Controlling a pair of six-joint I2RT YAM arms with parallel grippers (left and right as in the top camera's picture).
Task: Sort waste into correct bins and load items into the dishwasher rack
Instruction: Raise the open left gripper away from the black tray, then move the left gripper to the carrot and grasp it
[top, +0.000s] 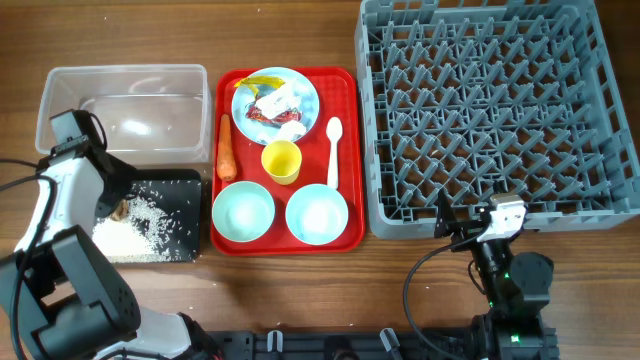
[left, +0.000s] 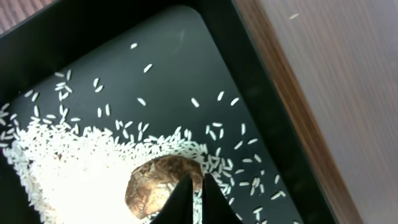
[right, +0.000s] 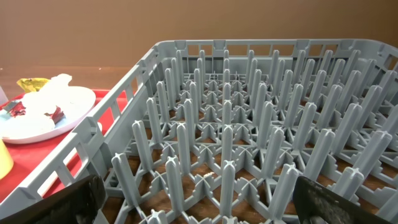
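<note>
At eight o'clock on the wooden table (top: 300, 30), my left gripper (left: 194, 182) is pinched closed; right gripper (right: 205, 202) gapes wide.

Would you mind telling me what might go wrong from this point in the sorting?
The left gripper, shut, is right by the brown food lump among loose rice grains; a sideways sweep could scatter grains over the black tray's low wall. The right gripper, open, hangs near the dishwasher rack's front wall and might snag it when moving off.
</note>
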